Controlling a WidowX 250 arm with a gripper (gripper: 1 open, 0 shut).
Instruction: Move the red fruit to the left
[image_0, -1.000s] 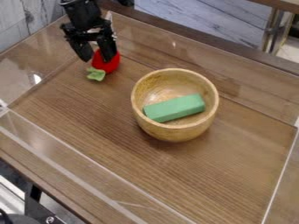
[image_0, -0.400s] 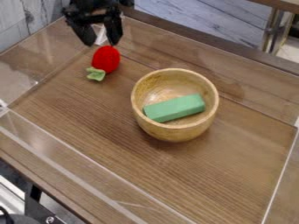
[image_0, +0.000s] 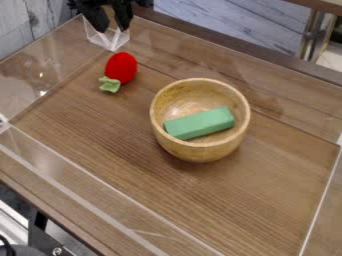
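The red fruit (image_0: 120, 66) lies on the wooden table at the left, its light-green leaf piece (image_0: 110, 86) pointing toward the front. My gripper (image_0: 106, 14) hangs above and behind it at the top edge of the view, partly cut off. It is clear of the fruit. Its dark fingers (image_0: 88, 12) stand apart with a clear plastic block between them, and it is open.
A wooden bowl (image_0: 162, 100) stands right of the fruit, near the middle of the table, with a green rectangular block (image_0: 201, 124) inside. Clear low walls (image_0: 54, 150) border the table at the front and left. A table leg (image_0: 314, 40) is at the back right.
My gripper was down around the red fruit a second ago. It has let go and risen up and back toward the top edge. The fruit stays on the table.
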